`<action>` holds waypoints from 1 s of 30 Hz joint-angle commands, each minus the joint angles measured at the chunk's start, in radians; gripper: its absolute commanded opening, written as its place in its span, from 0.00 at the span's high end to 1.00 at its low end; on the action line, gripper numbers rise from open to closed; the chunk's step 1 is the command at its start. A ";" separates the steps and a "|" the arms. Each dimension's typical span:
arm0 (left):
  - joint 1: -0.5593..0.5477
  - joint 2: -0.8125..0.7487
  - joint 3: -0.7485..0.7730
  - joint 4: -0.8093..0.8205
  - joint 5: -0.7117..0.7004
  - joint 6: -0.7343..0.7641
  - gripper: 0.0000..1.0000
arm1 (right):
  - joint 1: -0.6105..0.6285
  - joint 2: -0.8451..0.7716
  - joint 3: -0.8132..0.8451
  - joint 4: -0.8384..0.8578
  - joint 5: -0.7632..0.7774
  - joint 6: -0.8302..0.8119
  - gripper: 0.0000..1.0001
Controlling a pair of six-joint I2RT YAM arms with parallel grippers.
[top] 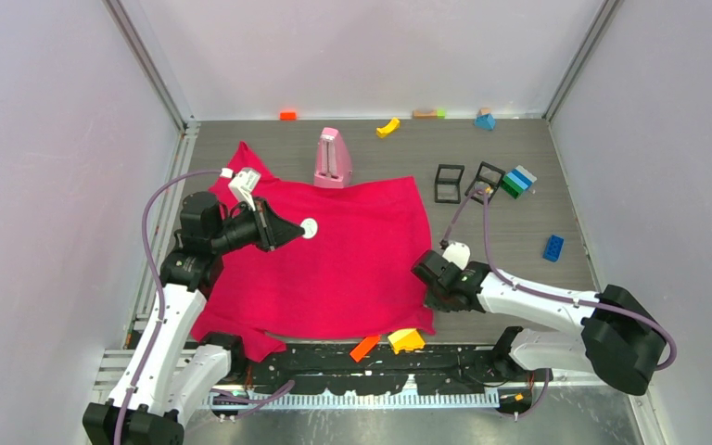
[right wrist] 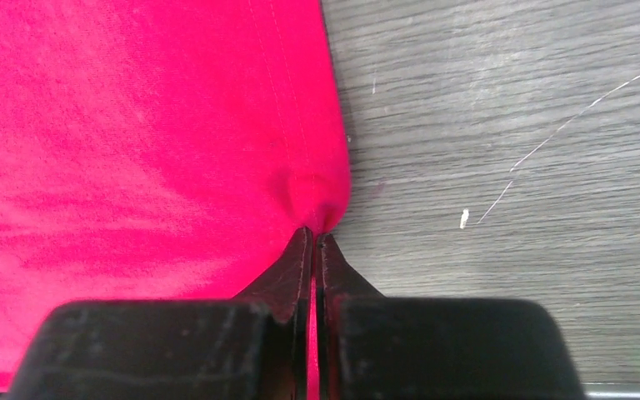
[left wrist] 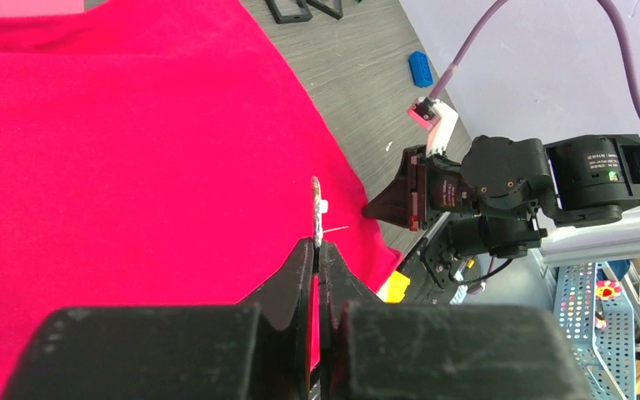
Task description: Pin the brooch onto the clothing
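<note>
The crimson-pink T-shirt (top: 334, 250) lies spread flat on the table. My left gripper (top: 289, 232) is shut on a small round white brooch (top: 309, 228) and holds it over the shirt's upper left part. In the left wrist view the brooch (left wrist: 317, 210) shows edge-on at the fingertips, its thin pin sticking out to the right above the shirt (left wrist: 133, 167). My right gripper (top: 424, 273) is shut on the shirt's right hem; the right wrist view shows the cloth (right wrist: 133, 150) pinched into a small fold at the fingertips (right wrist: 313, 237).
A pink box (top: 333, 159) stands at the shirt's far edge. Two black frames (top: 466, 182), a blue-green block stack (top: 517, 182) and a blue brick (top: 553, 247) lie to the right. Orange (top: 364, 348) and yellow (top: 406, 340) blocks sit by the near hem. Small blocks line the back wall.
</note>
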 commanded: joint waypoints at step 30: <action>0.006 -0.016 0.038 -0.028 -0.041 0.031 1.00 | -0.404 -0.132 0.115 -0.160 0.230 -0.146 0.99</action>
